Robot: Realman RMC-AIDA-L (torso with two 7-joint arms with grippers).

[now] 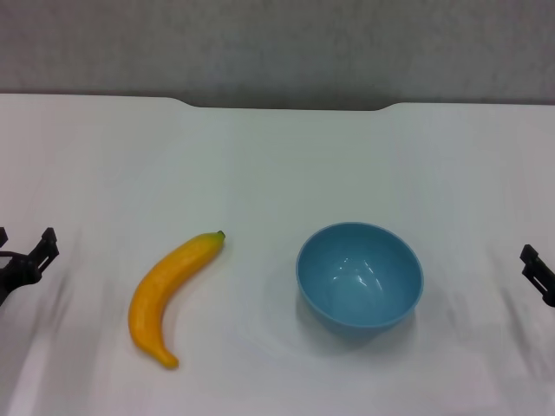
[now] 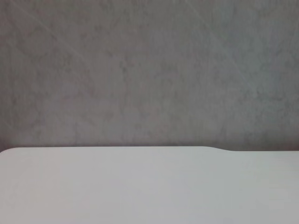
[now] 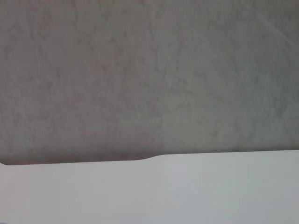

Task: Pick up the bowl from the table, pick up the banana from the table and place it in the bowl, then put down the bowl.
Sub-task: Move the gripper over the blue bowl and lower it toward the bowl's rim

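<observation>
The light-blue bowl (image 1: 360,275) stands upright and empty on the white table (image 1: 277,165), right of centre. The yellow-orange banana (image 1: 169,292) lies on the table to its left, its dark stem tip pointing toward the far side and the bowl. My left gripper (image 1: 22,260) shows at the left edge of the head view, well left of the banana. My right gripper (image 1: 539,273) shows at the right edge, well right of the bowl. Both hold nothing. Both wrist views show only the table's far edge and the wall.
The table's far edge has a shallow notch (image 1: 290,106), with a grey wall (image 1: 277,43) behind. The edge also shows in the left wrist view (image 2: 140,148) and the right wrist view (image 3: 154,158).
</observation>
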